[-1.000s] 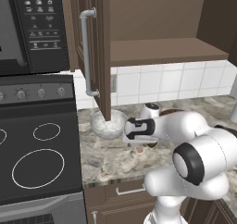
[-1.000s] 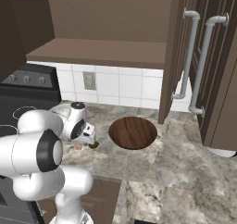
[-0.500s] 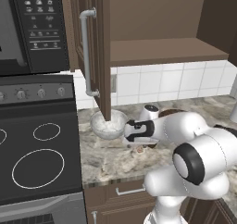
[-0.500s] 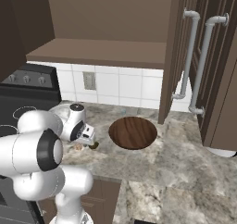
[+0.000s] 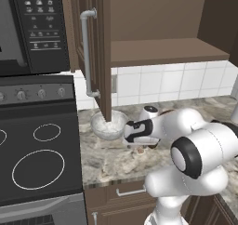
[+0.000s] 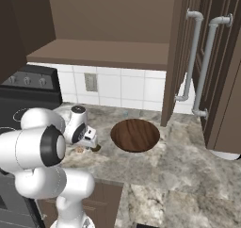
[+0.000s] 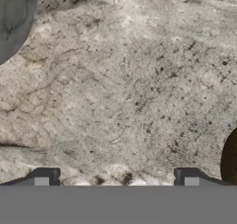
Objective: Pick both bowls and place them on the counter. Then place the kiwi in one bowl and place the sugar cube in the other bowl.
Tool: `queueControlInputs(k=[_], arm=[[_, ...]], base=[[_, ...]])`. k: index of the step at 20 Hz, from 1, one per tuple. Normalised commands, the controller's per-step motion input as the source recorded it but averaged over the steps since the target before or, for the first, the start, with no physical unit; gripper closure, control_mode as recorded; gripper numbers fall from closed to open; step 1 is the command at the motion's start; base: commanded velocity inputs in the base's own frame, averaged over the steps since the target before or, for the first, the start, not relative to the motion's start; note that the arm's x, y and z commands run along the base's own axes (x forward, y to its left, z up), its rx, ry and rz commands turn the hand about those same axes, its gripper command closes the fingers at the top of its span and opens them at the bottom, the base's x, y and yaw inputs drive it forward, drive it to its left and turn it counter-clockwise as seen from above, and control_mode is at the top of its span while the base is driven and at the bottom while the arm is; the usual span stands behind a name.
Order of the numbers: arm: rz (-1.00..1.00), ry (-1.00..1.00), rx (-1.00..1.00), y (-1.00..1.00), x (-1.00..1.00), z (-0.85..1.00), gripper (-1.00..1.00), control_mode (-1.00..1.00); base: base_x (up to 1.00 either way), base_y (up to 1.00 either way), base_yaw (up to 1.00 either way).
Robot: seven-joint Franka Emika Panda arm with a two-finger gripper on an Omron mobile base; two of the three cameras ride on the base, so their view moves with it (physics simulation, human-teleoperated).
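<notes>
Small dark olive-brown oval kiwi (image 6: 96, 148) beside spread, empty hand (image 7: 115, 177): light, firm, roll-prone; pinch across narrow middle.

Grey-white marbled bowl (image 5: 108, 125), dark brown wooden bowl (image 6: 135, 134), grey-beige veined stone counter (image 6: 188, 175), white tiles (image 5: 162, 82)

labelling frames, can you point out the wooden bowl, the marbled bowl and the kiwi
wooden bowl (image 6: 135, 134), right base view, centre of its inside
marbled bowl (image 5: 108, 126), left base view, inner wall
kiwi (image 6: 96, 148), right base view, visible edge
</notes>
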Motion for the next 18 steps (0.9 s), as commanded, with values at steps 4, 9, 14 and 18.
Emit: queueControlInputs(k=[4, 9, 14, 18], arm=[[0.0, 0.0, 0.0, -0.01, -0.1, -0.18, -1.0, -1.0], [0.0, 0.0, 0.0, 0.0, -0.15, -0.11, -1.0, -1.0], [0.0, 0.0, 0.0, 0.0, -0.21, -0.08, -1.0, -1.0], [0.0, 0.0, 0.0, -0.01, -0.23, -0.07, -1.0, -1.0]], base=[[0.0, 0.0, 0.0], [0.0, 0.0, 0.0], [0.0, 0.0, 0.0], [0.0, 0.0, 0.0]])
